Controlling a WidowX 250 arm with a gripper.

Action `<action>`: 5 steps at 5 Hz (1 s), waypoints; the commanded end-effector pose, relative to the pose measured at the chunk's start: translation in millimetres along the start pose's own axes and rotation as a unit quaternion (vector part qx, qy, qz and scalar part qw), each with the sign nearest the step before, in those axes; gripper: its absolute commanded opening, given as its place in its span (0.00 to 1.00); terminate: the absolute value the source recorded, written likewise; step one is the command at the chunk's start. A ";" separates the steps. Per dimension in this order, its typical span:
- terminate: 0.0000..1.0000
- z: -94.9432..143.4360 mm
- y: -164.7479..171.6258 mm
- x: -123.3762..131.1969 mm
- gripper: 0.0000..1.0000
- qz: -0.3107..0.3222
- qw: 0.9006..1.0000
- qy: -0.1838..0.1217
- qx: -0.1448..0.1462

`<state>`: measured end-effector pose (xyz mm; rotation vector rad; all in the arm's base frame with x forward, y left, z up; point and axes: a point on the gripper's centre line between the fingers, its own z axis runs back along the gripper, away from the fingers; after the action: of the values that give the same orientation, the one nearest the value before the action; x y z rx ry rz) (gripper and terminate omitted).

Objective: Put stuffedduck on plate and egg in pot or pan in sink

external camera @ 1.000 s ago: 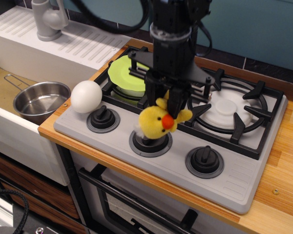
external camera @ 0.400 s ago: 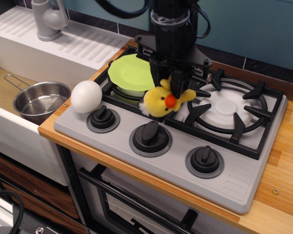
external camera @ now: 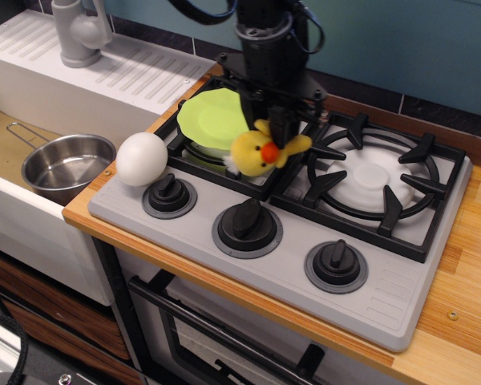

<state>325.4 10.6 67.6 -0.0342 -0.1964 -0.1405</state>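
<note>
My gripper (external camera: 271,128) is shut on the yellow stuffedduck (external camera: 259,151) and holds it above the stove, at the right edge of the lime-green plate (external camera: 212,119) on the left burner. The duck's orange beak faces the camera. The white egg (external camera: 141,159) rests on the stove's front left corner, beside the left knob. The steel saucepan (external camera: 64,166) sits empty in the sink (external camera: 4,144) at the left, its wire handle pointing back left.
A grey faucet (external camera: 78,32) stands on the ribbed drainboard (external camera: 136,72) behind the sink. Three black knobs (external camera: 247,226) line the stove front. The right burner (external camera: 377,180) has a black grate. Wooden counter (external camera: 465,273) lies at the right.
My gripper has carried the duck back, from over the middle knob to the right edge of the plate. The egg and the saucepan have not moved.
</note>
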 end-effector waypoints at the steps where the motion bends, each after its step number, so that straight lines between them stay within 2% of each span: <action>1: 0.00 15.9 33.5 25.0 0.00 -0.018 1.000 -0.019 0.005; 5: 0.00 7.1 60.7 32.5 0.00 -0.028 0.999 -0.025 -0.002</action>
<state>355.2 63.5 62.8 -0.0553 -0.1968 -0.1948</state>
